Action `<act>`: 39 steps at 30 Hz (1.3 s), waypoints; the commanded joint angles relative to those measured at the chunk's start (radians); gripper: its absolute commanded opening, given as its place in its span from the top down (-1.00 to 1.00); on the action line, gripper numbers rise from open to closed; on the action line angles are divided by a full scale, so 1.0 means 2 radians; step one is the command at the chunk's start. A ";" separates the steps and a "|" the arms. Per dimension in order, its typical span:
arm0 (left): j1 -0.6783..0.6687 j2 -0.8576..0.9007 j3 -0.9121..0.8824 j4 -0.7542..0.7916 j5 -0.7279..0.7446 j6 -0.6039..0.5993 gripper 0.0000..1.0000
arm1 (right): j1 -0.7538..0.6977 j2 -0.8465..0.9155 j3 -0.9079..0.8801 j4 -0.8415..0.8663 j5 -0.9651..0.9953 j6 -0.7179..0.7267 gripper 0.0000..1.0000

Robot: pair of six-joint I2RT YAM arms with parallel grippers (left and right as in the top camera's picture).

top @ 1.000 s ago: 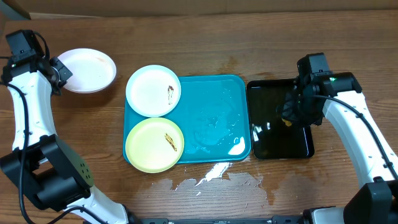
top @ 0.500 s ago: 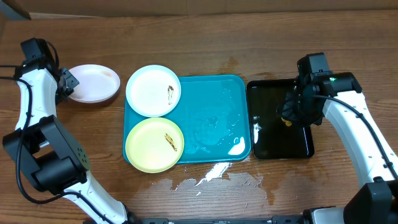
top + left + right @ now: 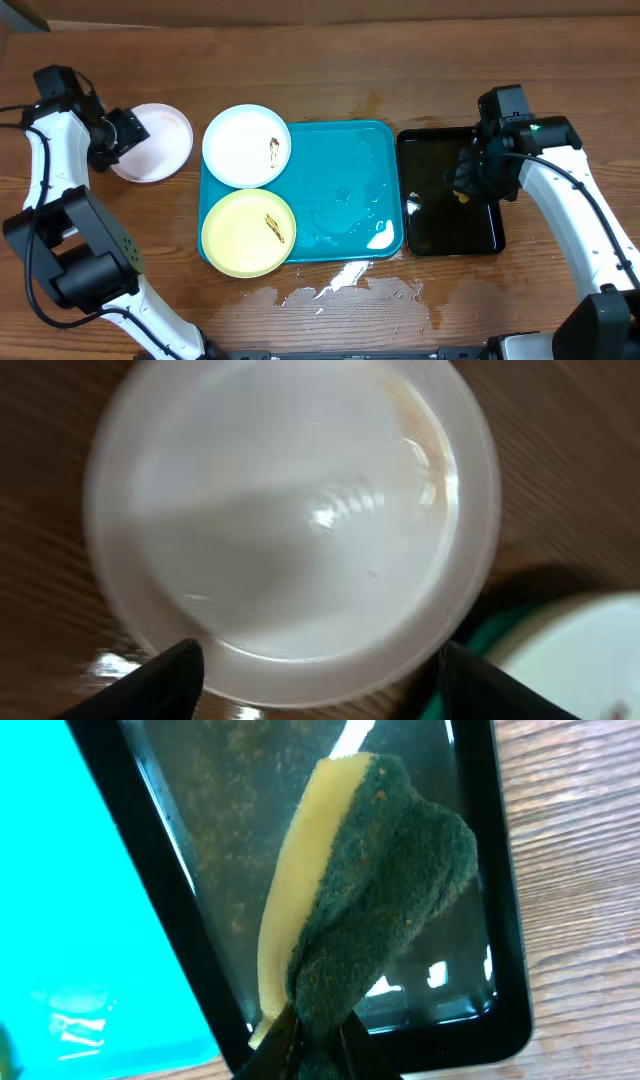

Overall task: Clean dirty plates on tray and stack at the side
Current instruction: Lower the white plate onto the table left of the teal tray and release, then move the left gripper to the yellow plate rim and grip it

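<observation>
The worktop (image 3: 330, 60) carries the tray (image 3: 345, 190) at centre, its floor wet. A black tray (image 3: 450, 235) lies just beside it at 3 o'clock. Two plates lie at the tray's 9 o'clock end, overhanging its rim: a white plate (image 3: 245, 150) at 10 o'clock and a yellow-green plate (image 3: 245, 235) at 8 o'clock, each with a brown smear. A third plate (image 3: 160, 142), white, sits off the tray at 9 o'clock from the white plate, apart from it. A puddle (image 3: 340, 285) spreads at the tray's 6 o'clock. The sponge (image 3: 370, 890), green over yellow, hangs above the black tray, pinched in the right tool (image 3: 310, 1045). The left tool (image 3: 118, 135) is at the third plate's 9 o'clock side, jaws opening wide; whether they touch it I cannot tell.
</observation>
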 commanded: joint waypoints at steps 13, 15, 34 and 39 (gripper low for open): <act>-0.095 0.004 0.005 -0.060 0.071 0.071 -0.62 | 0.000 -0.002 -0.001 0.008 -0.021 0.000 0.93; -0.114 0.004 0.005 -0.060 0.061 0.071 -0.63 | 0.000 -0.002 -0.001 0.011 -0.021 0.000 0.93; -0.263 -0.110 0.005 -0.199 -0.006 -0.011 0.04 | 0.000 -0.002 -0.001 0.018 -0.021 0.000 0.92; -0.295 -0.179 0.001 -0.280 -0.068 -0.069 0.07 | 0.000 -0.002 -0.001 0.014 -0.021 0.001 0.93</act>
